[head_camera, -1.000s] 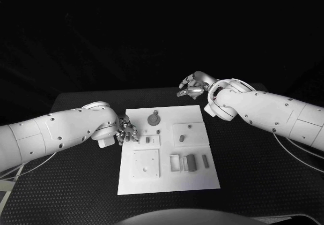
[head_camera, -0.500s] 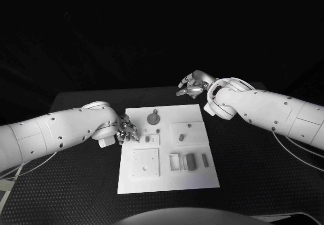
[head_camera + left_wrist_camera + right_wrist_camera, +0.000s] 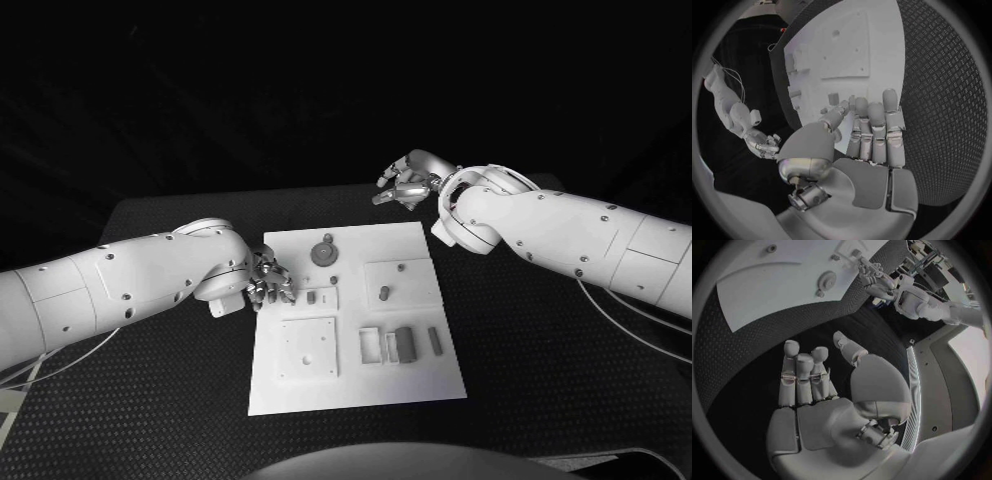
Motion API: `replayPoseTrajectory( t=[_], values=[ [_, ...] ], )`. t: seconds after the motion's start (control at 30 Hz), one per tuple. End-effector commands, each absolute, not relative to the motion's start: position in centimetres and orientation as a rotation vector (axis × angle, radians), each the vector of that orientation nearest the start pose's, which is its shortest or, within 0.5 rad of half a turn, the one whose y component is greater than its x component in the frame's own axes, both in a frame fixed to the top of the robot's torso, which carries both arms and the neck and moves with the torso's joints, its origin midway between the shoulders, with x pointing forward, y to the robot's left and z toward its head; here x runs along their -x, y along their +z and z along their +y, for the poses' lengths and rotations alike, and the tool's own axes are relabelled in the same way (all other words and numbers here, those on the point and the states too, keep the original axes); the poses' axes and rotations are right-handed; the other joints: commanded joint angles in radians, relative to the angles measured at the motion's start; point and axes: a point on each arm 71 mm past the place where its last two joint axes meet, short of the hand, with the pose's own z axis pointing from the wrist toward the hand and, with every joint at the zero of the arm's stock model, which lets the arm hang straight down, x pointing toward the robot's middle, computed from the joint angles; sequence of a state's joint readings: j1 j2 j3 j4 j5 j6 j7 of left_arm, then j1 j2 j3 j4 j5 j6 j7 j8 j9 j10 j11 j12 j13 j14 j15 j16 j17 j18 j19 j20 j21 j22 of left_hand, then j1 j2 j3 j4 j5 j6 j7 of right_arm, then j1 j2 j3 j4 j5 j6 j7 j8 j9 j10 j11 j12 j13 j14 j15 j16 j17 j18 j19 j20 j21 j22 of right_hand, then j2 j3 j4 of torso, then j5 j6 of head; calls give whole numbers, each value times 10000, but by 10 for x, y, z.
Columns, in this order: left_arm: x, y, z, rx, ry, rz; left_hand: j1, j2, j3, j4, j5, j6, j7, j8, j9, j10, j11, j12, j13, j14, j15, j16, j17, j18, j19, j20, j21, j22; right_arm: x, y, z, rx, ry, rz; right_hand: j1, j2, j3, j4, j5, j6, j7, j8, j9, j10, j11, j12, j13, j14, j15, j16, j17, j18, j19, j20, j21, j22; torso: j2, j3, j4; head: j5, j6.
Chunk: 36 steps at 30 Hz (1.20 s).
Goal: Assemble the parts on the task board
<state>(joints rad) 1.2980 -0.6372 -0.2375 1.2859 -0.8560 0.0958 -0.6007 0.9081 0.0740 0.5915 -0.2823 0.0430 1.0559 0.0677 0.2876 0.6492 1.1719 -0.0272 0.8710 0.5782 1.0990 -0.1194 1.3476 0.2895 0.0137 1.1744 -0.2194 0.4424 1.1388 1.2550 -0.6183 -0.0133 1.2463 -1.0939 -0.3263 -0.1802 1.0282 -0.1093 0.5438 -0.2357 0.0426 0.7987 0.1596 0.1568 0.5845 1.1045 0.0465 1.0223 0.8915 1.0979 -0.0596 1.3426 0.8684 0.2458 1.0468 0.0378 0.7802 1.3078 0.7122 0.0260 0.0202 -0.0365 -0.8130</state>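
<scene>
The white task board [image 3: 361,385] is lying flat mid-table, and small grey parts are sitting on it: a round piece [image 3: 326,254] (far end), upright bars [image 3: 407,343] nearer.

Light: we see a dim scene, the background black beyond the table [image 3: 173,330].
Brightest: the task board [image 3: 356,390], pale, without glare.
Distortion: wrist views bend the board's straight edges.

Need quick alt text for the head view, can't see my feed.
White task board lies mid-table with small grey parts on it. The left hand rests at the board's left edge; the right hand hovers beyond its far right corner, holding nothing.
</scene>
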Motion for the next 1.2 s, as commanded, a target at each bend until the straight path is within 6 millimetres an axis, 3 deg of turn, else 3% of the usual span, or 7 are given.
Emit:
replayPoseTrajectory(
  t=[0.03, 0.33, 0.93, 1.2],
  values=[
    [-503, -261, 193, 3685, -2746, 24460, 135, 76, 38, 12, 60, 67, 40, 212, 226, 194, -107, -34, -12, 155, -174, 39, 16, -133, 108, -40, 39, 12, -549, -170, -174, -2646, 7026, 17203, -76, 25, 12, 44, 63, 7, 60, 45, -16, -14, 38, 32, -17, -61, 18, 58, -10, 160, -21, 41, -57, 132, -2, 9, -8, -1, -14],
    [-503, -261, 195, 3648, -2675, 24525, 133, 75, 35, 12, 60, 65, 39, 206, 222, 202, -108, -39, -10, 158, -179, 49, 18, -133, 116, -46, 45, 17, -549, -170, -175, -2660, 7005, 17202, -82, 20, 9, 46, 63, 6, 61, 45, -17, -17, 39, 33, -20, -64, 18, 59, -12, 160, -23, 42, -58, 133, 0, 2, 3, 2, -82],
    [-501, -262, 192, 3492, -2707, 24658, 139, 78, 36, 6, 60, 64, 38, 198, 217, 212, -110, -48, -4, 158, -185, 64, 20, -133, 121, -55, 51, 25, -548, -171, -176, -2626, 7014, 17296, -89, 16, 9, 52, 63, 1, 62, 44, -18, -22, 41, 34, -24, -69, 20, 61, -17, 160, -27, 44, -60, 135, -5, -11, 19, 18, -100],
    [-501, -262, 193, 3492, -2693, 24675, 139, 79, 35, 6, 60, 64, 38, 194, 215, 216, -110, -52, -1, 156, -187, 69, 20, -135, 122, -57, 53, 29, -548, -172, -176, -2633, 7008, 17298, -89, 18, 10, 53, 63, 0, 62, 44, -18, -24, 41, 35, -26, -71, 20, 62, -19, 160, -28, 44, -61, 135, -3, -4, -2, 31, -89]
  ],
)
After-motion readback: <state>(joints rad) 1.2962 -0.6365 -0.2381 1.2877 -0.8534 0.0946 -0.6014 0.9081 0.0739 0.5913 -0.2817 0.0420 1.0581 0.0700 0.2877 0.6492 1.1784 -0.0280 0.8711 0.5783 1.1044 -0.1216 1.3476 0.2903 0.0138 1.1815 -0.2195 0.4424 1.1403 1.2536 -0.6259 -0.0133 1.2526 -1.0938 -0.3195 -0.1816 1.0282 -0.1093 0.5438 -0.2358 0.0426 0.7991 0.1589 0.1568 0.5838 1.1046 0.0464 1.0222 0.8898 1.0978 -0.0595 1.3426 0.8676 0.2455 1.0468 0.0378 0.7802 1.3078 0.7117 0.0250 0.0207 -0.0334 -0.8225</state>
